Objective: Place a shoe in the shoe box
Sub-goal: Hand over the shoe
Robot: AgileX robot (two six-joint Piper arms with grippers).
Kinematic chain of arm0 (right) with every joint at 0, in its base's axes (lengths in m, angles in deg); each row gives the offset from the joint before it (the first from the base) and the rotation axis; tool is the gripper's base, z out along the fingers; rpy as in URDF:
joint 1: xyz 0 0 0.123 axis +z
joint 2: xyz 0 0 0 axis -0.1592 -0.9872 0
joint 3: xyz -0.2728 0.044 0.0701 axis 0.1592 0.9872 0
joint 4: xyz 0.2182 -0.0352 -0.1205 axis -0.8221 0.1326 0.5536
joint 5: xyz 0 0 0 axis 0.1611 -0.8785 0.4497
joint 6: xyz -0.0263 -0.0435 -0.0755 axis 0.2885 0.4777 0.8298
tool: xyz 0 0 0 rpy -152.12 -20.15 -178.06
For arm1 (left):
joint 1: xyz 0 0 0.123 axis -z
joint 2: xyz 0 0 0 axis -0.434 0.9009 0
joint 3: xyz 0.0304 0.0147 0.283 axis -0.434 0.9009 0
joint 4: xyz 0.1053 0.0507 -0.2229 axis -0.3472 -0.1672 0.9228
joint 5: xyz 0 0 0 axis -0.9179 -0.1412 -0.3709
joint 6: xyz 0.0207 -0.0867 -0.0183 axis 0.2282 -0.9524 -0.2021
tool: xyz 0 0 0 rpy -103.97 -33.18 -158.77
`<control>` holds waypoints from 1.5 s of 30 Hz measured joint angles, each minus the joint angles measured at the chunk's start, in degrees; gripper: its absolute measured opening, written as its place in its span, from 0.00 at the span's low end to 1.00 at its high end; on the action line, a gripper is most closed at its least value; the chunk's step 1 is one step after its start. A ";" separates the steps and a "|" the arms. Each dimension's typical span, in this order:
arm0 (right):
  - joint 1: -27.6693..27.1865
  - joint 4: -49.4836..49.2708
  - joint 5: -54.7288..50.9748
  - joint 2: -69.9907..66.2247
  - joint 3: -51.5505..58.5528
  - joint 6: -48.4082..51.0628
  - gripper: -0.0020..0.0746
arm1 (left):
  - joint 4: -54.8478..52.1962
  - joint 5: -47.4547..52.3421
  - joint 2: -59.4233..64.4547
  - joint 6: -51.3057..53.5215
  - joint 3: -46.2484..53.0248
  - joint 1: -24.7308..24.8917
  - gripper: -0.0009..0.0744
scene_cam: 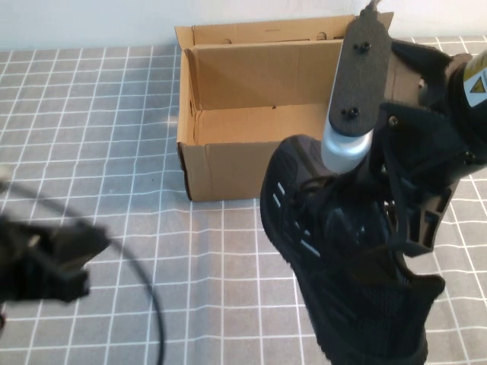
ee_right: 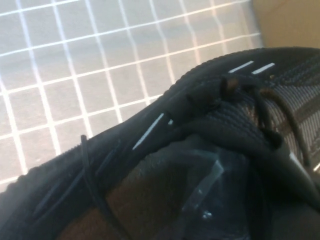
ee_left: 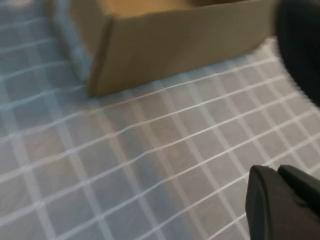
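The black knit shoe (scene_cam: 335,266) hangs above the table in front of the shoe box, toe towards the box. My right gripper (scene_cam: 365,217) reaches down into its opening and is shut on the shoe's collar; in the right wrist view the shoe (ee_right: 200,110) fills most of the picture. The open brown cardboard shoe box (scene_cam: 228,163) stands at the back centre, its lid flap standing up behind it. My left gripper (scene_cam: 80,262) is raised at the front left, shut and holding nothing, its fingertips (ee_left: 265,180) together over the cloth, with the shoe box (ee_left: 175,45) and the shoe (ee_left: 300,50) beyond.
A grey checked cloth (scene_cam: 91,137) covers the table. A black cable (scene_cam: 148,285) loops from the left arm across the front left. The right arm's black and silver links (scene_cam: 358,84) hang over the box's right half.
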State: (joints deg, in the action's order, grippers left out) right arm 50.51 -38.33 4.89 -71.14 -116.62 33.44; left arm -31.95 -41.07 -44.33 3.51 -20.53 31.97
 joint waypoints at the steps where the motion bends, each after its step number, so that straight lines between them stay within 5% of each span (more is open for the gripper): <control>1: 0.00 0.65 0.57 0.00 0.00 0.00 0.02 | 2.34 1.74 2.64 4.06 -2.21 0.00 0.01; 14: -5.47 3.30 2.87 -3.32 -5.76 0.00 0.02 | 17.43 16.92 27.50 26.47 -22.60 0.10 0.01; 25: -8.88 1.83 1.36 -7.79 -10.84 2.39 0.02 | 22.81 25.76 34.73 39.68 -29.37 0.08 0.01; 35: -8.88 -2.03 1.91 -8.40 -10.93 3.98 0.02 | 27.23 26.03 34.88 45.52 -30.88 0.24 0.30; 45: -8.88 -0.92 6.21 -13.57 -14.75 -11.15 0.02 | 21.47 8.97 34.88 36.91 -30.90 17.13 0.34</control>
State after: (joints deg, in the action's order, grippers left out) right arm 41.64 -39.25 11.10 -84.71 -131.37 22.29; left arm -10.47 -32.09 -9.45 40.42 -51.43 49.10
